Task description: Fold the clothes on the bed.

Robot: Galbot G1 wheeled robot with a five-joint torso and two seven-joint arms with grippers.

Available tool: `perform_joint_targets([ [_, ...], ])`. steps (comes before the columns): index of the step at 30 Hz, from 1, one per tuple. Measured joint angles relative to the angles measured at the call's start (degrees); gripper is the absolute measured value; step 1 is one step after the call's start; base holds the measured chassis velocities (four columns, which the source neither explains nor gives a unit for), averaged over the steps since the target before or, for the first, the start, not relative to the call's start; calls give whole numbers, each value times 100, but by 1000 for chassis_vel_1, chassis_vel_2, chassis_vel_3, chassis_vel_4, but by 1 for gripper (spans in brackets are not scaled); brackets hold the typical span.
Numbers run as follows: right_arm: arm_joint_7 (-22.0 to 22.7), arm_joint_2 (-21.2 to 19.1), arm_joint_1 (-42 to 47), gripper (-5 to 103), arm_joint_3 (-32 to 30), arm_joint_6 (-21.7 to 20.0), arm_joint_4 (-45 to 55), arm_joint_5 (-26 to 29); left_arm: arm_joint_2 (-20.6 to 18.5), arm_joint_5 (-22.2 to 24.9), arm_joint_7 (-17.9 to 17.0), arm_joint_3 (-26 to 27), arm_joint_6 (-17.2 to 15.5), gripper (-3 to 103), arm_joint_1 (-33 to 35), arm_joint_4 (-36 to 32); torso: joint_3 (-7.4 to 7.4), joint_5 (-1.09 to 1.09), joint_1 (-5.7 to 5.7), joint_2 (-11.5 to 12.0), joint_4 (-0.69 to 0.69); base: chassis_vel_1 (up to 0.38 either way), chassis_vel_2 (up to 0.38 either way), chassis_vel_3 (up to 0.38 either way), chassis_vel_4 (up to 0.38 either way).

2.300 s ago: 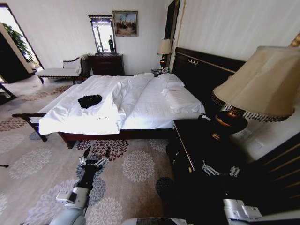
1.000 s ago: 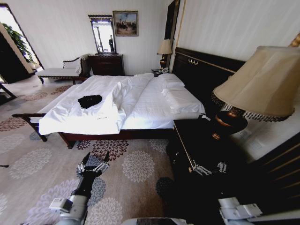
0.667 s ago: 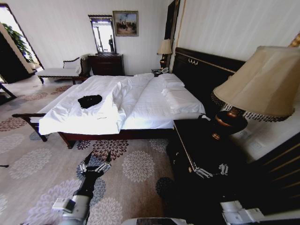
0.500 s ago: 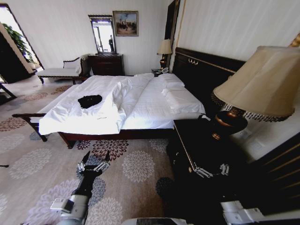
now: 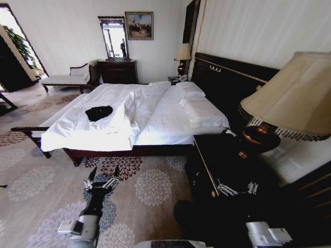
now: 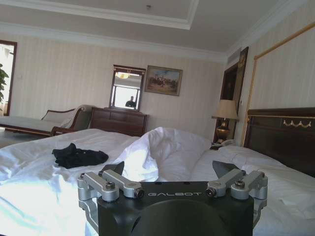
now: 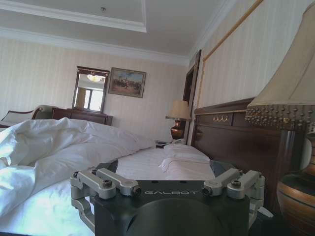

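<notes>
shirt: black T-shirt (image 5: 99, 112), crumpled in a heap on the white duvet near the foot end of the bed (image 5: 155, 111), lettering not readable. Also in left wrist view (image 6: 78, 156).
bed: white duvet rumpled into a ridge down the middle, pillows at the dark headboard (image 5: 232, 85), head end at 1 o'clock from the robot.
left gripper: (image 5: 101, 182) above mattress height over the patterned carpet (image 5: 150, 186), short of the bed's side rail, fingers spread wide, holding nothing.
shirt vs left gripper: shirt at 12 o'clock from it, well apart, up on the mattress.
right gripper: (image 5: 235, 187) over the dark nightstand (image 5: 207, 155) beside the lamp (image 5: 289, 98), fingers spread wide, empty.
shirt vs right gripper: shirt at about 10 o'clock, well apart, across the duvet ridge.
</notes>
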State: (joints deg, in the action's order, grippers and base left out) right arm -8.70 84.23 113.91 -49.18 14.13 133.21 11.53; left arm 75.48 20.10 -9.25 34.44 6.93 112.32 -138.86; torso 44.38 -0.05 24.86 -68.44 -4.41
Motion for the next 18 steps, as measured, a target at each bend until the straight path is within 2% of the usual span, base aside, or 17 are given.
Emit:
perform_joint_targets([
  [11,0,-50,-68,100,-6,74,-81,42,-29,-47,3,-28,-66,100,-2,-46,3,1,6,3,0,-291,276,300,-281],
  [18,24,-79,-103,100,-8,145,-133,60,-10,-91,14,-41,-61,100,30,-68,2,0,5,3,0,-195,198,184,-199],
])
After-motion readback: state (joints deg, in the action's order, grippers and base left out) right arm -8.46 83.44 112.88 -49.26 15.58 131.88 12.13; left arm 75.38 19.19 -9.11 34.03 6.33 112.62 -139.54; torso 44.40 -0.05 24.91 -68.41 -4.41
